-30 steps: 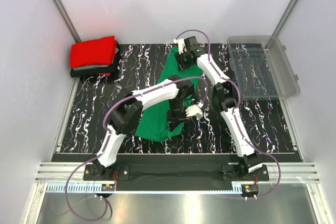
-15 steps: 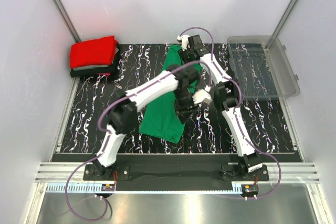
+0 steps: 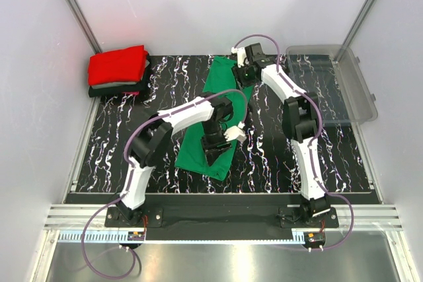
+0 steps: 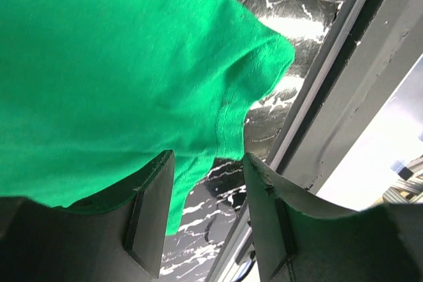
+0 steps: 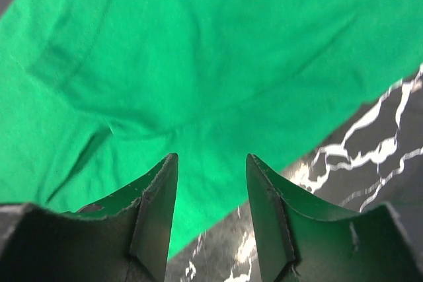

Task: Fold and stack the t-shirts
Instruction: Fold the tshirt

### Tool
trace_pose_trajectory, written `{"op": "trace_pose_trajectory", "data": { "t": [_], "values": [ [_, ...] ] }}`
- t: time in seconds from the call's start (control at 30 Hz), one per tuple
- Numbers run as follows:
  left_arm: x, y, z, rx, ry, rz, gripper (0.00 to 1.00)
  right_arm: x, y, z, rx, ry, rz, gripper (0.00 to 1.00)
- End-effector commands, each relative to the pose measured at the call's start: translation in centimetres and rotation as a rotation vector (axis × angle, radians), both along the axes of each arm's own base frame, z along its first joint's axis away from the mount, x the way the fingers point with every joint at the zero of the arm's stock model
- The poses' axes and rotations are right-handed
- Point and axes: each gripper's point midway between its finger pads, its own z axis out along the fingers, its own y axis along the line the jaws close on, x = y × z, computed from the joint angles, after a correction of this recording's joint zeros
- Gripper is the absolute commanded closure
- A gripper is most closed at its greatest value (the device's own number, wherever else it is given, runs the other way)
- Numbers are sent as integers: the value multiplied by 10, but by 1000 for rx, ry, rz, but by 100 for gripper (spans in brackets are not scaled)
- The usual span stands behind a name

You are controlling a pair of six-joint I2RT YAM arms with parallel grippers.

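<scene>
The bright green t-shirt (image 3: 219,84) lies as a long folded strip down the middle of the black marbled table (image 3: 112,143). My left gripper (image 3: 213,155) hovers open over its near end; in the left wrist view (image 4: 205,156) the green cloth (image 4: 119,64) lies just ahead of the fingers, with nothing held. My right gripper (image 3: 244,76) is open over the far end's right edge; in the right wrist view (image 5: 211,156) green cloth (image 5: 218,51) lies under the open jaws. A folded red shirt (image 3: 119,64) tops a stack of grey and dark shirts (image 3: 117,88) at the back left.
A clear plastic bin (image 3: 330,84) lies at the back right. White walls with metal posts enclose the table. A metal rail (image 4: 330,84) runs along the table's near edge, close to the shirt's near corner.
The green shirt has gone from bunched at its near end to a straighter, flatter strip. My left gripper swung right, then back left and nearer. My right gripper shifted to the right.
</scene>
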Motion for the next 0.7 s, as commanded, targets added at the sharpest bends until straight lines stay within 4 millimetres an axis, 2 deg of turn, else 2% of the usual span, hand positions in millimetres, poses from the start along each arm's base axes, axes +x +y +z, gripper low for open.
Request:
{"op": "trace_pose_trajectory", "data": {
  "t": [0.0, 0.2, 0.23, 0.33, 0.37, 0.53, 0.57, 0.63, 0.67],
  "values": [
    [5, -16, 5, -87, -22, -6, 50, -3, -5, 32, 45, -33, -18, 47],
    [-5, -21, -15, -81, 34, -3, 50, -5, -4, 3, 35, 22, -24, 47],
    [-8, -22, -21, -74, 47, -5, 50, -5, -5, -9, 27, 42, -26, 47],
    [-16, -25, -34, -61, 80, -12, 50, 0, -4, -20, 14, 48, -19, 46],
    [-17, -28, -36, -62, 85, -13, 50, 5, -5, -15, 14, 33, -24, 46],
    [-24, -45, -50, -66, 112, -35, 50, 15, -4, -27, -9, 27, -22, 45],
    [-20, -52, -49, -78, 103, -39, 50, 20, -3, -23, -9, 10, -18, 45],
    [-21, -60, -53, -83, 104, -52, 49, 23, -6, -34, -31, 17, -19, 45],
    [-19, -66, -51, -98, 94, -58, 49, 29, -7, -29, -31, -3, -24, 44]
  ]
}}
